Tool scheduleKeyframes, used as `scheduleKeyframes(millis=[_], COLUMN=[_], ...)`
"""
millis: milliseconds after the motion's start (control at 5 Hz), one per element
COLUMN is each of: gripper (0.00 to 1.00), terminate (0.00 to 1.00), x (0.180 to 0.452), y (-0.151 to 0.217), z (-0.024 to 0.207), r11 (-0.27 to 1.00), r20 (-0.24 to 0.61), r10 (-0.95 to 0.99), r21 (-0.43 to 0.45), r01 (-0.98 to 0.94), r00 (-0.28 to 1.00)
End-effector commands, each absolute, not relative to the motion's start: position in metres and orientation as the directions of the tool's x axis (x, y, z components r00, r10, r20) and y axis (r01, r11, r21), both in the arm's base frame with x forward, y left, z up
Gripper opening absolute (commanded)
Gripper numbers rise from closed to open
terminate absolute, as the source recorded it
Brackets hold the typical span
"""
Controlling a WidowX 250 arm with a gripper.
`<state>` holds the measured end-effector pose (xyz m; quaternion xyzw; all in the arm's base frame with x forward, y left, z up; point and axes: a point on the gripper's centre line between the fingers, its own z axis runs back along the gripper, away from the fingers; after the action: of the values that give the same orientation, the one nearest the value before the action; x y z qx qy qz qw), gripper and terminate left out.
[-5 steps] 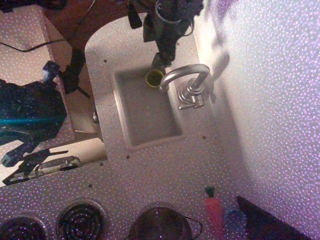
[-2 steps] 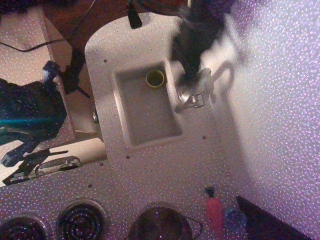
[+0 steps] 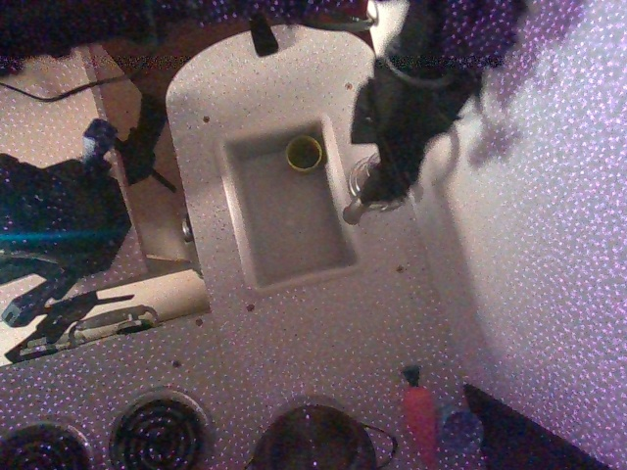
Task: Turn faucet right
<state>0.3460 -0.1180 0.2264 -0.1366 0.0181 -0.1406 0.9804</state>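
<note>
The silver faucet (image 3: pixel 361 182) stands on the counter at the right rim of the sink (image 3: pixel 294 257). Only part of its ribbed base and the tip of its spout show clearly. My dark arm and gripper (image 3: pixel 390 184) hang right over it and hide most of the arched spout. A pale curve to the right of the arm (image 3: pixel 454 149) is the faucet's shadow on the wall; the spout's tip is now below the gripper, at the basin's right rim. The fingers are too dark and blurred to tell whether they are open or shut, or whether they touch the spout.
A small yellow-green cup (image 3: pixel 304 153) sits in the far end of the sink basin. Near the front edge are a dark pot (image 3: pixel 313 441), a toy carrot (image 3: pixel 420 415), a blue object (image 3: pixel 460 427) and stove burners (image 3: pixel 157 431). A white wall (image 3: pixel 549 245) runs along the right.
The spout swung from over the basin, by the cup, toward the front, its tip now at the basin's right rim. My arm moved right and down with it and now covers the faucet.
</note>
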Motion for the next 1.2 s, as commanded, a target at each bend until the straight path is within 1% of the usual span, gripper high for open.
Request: scheduleKeyframes(millis=[0, 200, 400, 600, 800, 1000], gripper=[1.0, 1.0, 1.0, 1.0, 1.0, 1.0], terminate=[0.0, 0.0, 0.0, 0.0, 0.0, 0.0], x=[0.334, 0.322, 0.306, 0.31, 0.295, 0.283], y=[-0.116, -0.107, -0.071, -0.072, -0.094, -0.106], z=[0.255, 0.25, 0.237, 0.228, 0.223, 0.239], r11=[0.882, 0.859, 0.933, 0.963, 0.97, 0.989], r20=[0.049, -0.153, -0.286, -0.267, -0.192, -0.201], r10=[-0.226, -0.082, 0.144, 0.153, 0.094, 0.119], r21=[-0.413, -0.512, -0.281, -0.176, -0.203, -0.059], r01=[0.226, -0.008, -0.226, -0.204, -0.134, -0.134], r00=[0.973, 0.985, 0.947, 0.952, 0.977, 0.972])
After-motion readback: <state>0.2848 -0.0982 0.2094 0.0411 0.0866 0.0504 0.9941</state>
